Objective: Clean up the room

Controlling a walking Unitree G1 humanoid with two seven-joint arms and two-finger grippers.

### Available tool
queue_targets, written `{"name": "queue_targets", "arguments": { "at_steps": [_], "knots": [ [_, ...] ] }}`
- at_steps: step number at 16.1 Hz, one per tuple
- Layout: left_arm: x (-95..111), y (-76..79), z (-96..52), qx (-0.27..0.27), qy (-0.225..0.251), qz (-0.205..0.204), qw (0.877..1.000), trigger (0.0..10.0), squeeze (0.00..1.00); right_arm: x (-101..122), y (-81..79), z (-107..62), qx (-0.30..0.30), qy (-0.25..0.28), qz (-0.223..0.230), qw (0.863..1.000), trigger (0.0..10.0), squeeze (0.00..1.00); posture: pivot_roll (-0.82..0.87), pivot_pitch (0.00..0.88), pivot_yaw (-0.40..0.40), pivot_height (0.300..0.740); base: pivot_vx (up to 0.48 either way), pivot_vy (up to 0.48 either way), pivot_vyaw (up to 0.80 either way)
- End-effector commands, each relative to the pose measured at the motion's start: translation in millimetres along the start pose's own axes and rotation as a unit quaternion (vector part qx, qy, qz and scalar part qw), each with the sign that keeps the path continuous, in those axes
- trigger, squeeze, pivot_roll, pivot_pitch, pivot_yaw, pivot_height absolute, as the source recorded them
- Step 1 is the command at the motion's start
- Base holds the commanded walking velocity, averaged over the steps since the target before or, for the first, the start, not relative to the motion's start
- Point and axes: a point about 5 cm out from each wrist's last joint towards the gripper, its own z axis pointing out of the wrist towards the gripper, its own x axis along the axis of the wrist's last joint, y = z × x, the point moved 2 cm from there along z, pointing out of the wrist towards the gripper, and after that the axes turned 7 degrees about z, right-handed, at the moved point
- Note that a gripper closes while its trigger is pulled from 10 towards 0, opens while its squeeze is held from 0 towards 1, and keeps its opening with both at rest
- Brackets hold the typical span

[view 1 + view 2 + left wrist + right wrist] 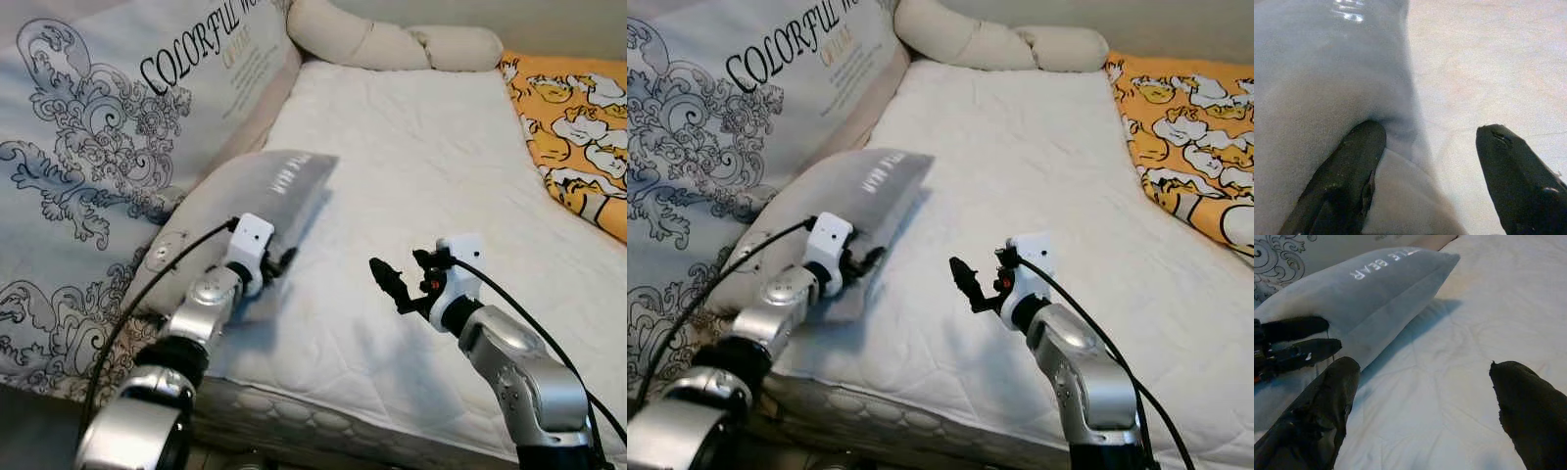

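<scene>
A grey pillow (265,191) with white lettering lies on the left side of the white mattress (431,166), leaning against a big printed cushion. My left gripper (279,262) is at the pillow's near edge. In the left wrist view its fingers (1352,166) stand open, one touching the grey fabric, the other over the sheet. My right gripper (387,279) hovers open above the bare sheet to the right of the pillow, holding nothing. The right wrist view looks past its fingertips (1327,396) at the pillow (1386,293) and the left gripper's fingers (1298,340).
A large pale cushion (88,127) printed with black scrollwork stands along the left. Cream bolster pillows (392,44) lie at the far end. An orange cartoon blanket (573,127) covers the right side. The mattress's near edge (323,411) runs just before me.
</scene>
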Motion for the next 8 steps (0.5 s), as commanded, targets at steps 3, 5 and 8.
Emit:
{"name": "queue_targets", "arguments": {
  "at_steps": [3,5,8],
  "knots": [
    [23,19.0,-14.8,-0.059,0.078,-0.063,0.993,10.0,0.07,5,-0.7,-10.9,-0.018,0.013,0.013,1.000,10.0,0.00,0.00,0.000,0.032,0.740,0.000,0.000,0.00],
    [39,13.2,-32.9,-0.042,0.120,-0.062,0.990,10.0,1.00,5,-5.2,-18.4,-0.026,0.018,0.021,0.999,10.0,0.00,0.01,0.000,0.020,0.740,0.000,0.000,0.00],
    [60,-13.2,-81.5,0.043,0.144,-0.066,0.987,10.0,1.00,11,-2.9,-29.6,-0.068,0.053,0.042,0.995,10.0,1.00,0.00,0.000,0.023,0.740,0.000,0.000,0.00]
  ]
}}
